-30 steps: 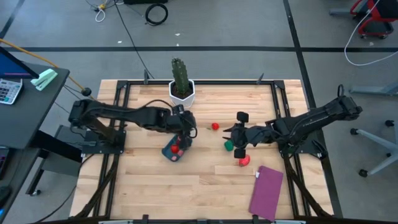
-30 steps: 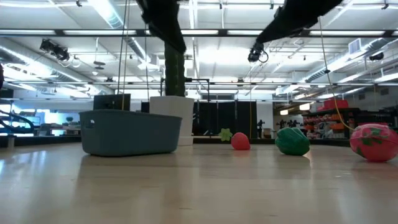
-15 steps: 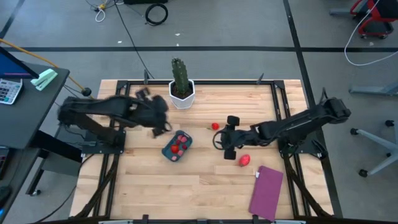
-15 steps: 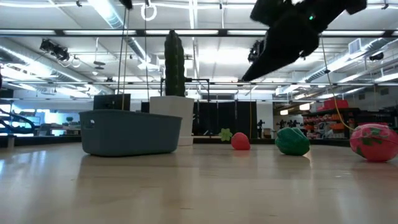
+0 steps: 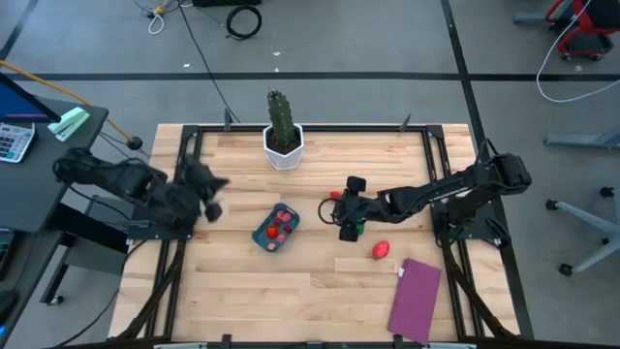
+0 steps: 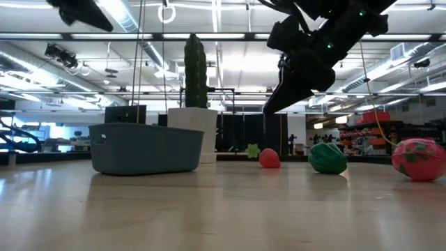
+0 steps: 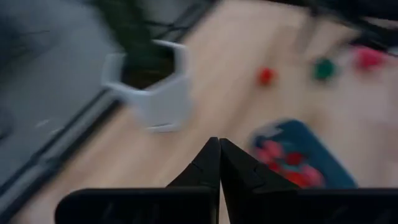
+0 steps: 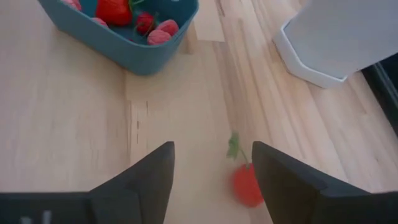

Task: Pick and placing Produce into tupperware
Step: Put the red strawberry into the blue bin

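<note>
radish, probably, lies just ahead between the right tool's wide fingers; left tool shut, far off.

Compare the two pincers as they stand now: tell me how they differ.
The left pincer is shut, its fingers pressed together; the right pincer is open, with a wide gap. The left one is pulled back at the table's left edge, away from the produce; the right one hangs over the table's middle, above the small red piece. Both are empty.
</note>
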You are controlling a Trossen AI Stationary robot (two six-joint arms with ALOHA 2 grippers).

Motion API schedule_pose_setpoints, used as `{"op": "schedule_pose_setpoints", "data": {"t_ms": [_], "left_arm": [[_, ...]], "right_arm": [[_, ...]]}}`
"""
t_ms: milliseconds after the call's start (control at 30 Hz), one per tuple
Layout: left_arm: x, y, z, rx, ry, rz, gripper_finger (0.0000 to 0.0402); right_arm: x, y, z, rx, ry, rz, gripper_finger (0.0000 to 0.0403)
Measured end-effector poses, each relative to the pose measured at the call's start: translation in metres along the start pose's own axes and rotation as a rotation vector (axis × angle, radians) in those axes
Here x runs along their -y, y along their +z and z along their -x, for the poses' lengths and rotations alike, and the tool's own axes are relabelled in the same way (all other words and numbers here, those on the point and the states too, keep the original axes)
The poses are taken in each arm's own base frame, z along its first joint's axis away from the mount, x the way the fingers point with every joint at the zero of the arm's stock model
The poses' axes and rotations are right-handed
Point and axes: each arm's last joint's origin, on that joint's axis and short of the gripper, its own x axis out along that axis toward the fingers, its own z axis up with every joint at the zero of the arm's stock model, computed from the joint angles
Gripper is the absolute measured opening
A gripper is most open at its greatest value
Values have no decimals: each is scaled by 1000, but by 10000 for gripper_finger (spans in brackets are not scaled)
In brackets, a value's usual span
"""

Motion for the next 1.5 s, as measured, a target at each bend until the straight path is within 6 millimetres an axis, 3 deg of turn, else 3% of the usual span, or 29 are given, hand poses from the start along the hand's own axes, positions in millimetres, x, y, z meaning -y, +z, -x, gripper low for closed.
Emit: {"op": "schedule_pose_setpoints", "data": {"t_ms": [200,433,700,967,1167,1500], "left_arm": [[23,-52,-32,161,-324,-96,9],[32,-90,-65,315,-359,-100,17],[27,-87,-70,336,-318,-75,21],[24,-87,-72,322,-292,-82,73],[24,-87,-73,329,-281,-118,112],[24,-86,-73,330,-281,-118,133]], "right_arm": [[10,0,-10,-2,49,-20,224],[19,-10,-35,-65,61,-4,225],[28,-14,-49,-66,43,-30,226],[32,-25,-71,-103,52,-10,226],[35,-26,-73,-104,43,-2,225],[37,-37,-86,-154,43,-3,186]]}}
